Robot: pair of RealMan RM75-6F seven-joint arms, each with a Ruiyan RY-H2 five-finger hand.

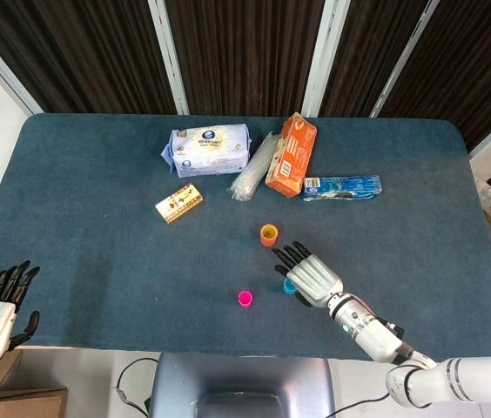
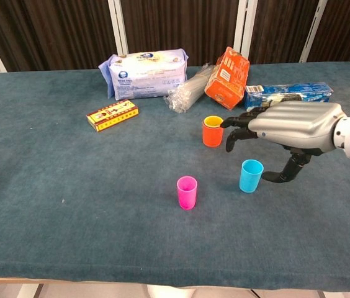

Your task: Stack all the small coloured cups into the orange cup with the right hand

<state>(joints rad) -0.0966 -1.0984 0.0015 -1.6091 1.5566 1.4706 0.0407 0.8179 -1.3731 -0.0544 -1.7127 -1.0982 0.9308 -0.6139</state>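
Upright, orange cup (image 2: 213,133) with yellow cup (image 2: 213,121) nested inside.

Head view: mounted high, looking steeply down, taking in the whole blue table (image 1: 97,218) from some distance, curtains at the far edge. Chest view: set low at the near edge, facing across the table (image 2: 69,186), closer in. Both share the cups and packages at centre

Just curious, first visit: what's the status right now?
Both hands open, right hand beside blue cup. Yellow cup nested in orange cup. Pink cup waiting. Nothing blocking.
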